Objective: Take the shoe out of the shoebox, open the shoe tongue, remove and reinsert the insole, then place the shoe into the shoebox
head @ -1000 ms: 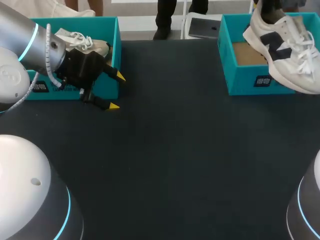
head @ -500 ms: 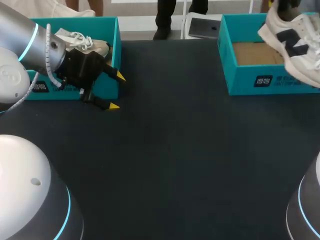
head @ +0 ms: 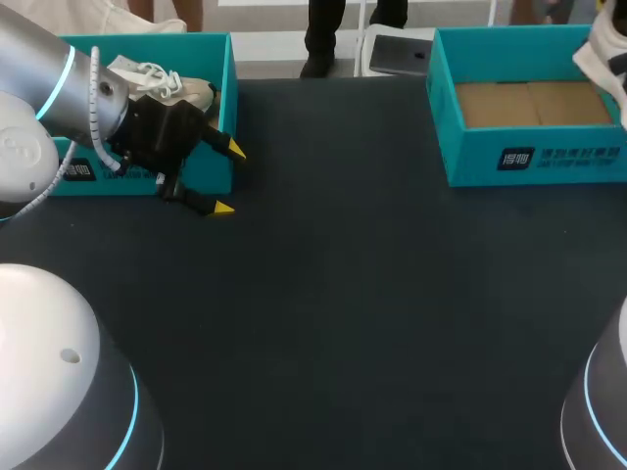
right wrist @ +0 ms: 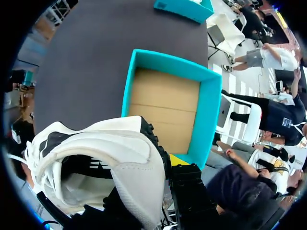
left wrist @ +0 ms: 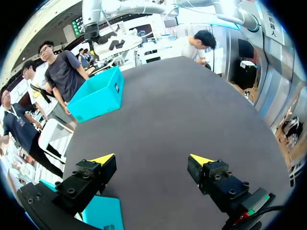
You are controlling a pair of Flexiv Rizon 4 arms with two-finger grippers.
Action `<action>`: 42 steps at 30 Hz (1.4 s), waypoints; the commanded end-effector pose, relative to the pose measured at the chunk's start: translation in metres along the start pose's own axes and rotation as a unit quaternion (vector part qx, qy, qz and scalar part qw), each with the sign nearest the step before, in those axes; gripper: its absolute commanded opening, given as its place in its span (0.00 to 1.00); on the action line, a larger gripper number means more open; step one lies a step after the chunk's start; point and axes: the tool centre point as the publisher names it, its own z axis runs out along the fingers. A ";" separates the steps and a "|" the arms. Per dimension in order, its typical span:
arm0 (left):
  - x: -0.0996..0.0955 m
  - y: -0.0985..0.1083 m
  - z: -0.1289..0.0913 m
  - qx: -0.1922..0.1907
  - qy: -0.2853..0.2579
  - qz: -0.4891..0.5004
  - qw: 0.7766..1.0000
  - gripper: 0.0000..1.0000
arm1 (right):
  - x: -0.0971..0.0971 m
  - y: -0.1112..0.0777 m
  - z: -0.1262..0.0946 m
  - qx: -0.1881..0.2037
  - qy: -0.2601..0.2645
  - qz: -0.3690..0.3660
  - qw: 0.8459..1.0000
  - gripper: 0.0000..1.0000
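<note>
A white shoe with dark markings (right wrist: 96,158) hangs above the empty teal shoebox (right wrist: 206,110), whose brown cardboard floor shows beneath it. My right gripper (right wrist: 162,165) is shut on the shoe's heel wall, with one yellow tip outside and the other finger hidden inside. In the head view only the shoe's edge (head: 609,57) shows, at the far right past that shoebox (head: 529,157). My left gripper (head: 227,179) stands open and empty over the table, beside the left shoebox (head: 227,88). In the left wrist view the same gripper (left wrist: 152,160) is open, with the right shoebox (left wrist: 98,93) far ahead.
A second white shoe (head: 162,83) lies in the left teal shoebox. That box's corner (left wrist: 103,213) shows just under my left fingers. The dark tabletop (head: 343,294) stretches between the two boxes.
The right arm has carried the shoe to the right, off the right shoebox and almost out of the head view. The left arm and gripper have not moved.
</note>
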 end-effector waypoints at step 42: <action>0.000 0.000 0.000 -0.001 0.000 0.000 1.000 1.00 | 0.014 -0.096 0.032 0.112 0.050 0.701 0.703 0.00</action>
